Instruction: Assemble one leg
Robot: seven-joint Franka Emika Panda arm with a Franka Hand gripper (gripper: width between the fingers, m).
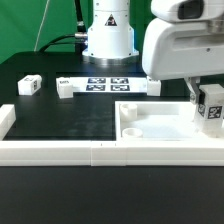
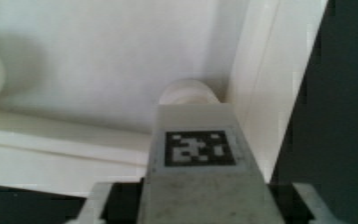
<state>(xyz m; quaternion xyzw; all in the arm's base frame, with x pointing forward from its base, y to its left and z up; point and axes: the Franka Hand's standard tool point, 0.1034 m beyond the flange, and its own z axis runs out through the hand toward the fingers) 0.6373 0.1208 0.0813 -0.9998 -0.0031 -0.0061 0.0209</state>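
Note:
My gripper [image 1: 206, 104] is shut on a leg [image 1: 211, 108], a small white peg with a black-and-white tag, and holds it over the near right corner of the large flat white panel [image 1: 160, 124] at the exterior view's right. In the wrist view the leg [image 2: 197, 140] runs out from between my gripper [image 2: 197, 205]; its rounded tip sits close to the panel's raised edge [image 2: 256, 70]. I cannot tell whether the tip touches the panel. Two more legs lie on the black table at the exterior view's left, one [image 1: 29, 85] further left and one [image 1: 67, 89] nearer the marker board.
The marker board [image 1: 107, 84] lies at the back in front of the arm's white base [image 1: 107, 35]. Long white border rails [image 1: 60, 151] run along the front and the exterior view's left side [image 1: 5, 118]. Another white piece [image 1: 152, 87] lies just right of the marker board.

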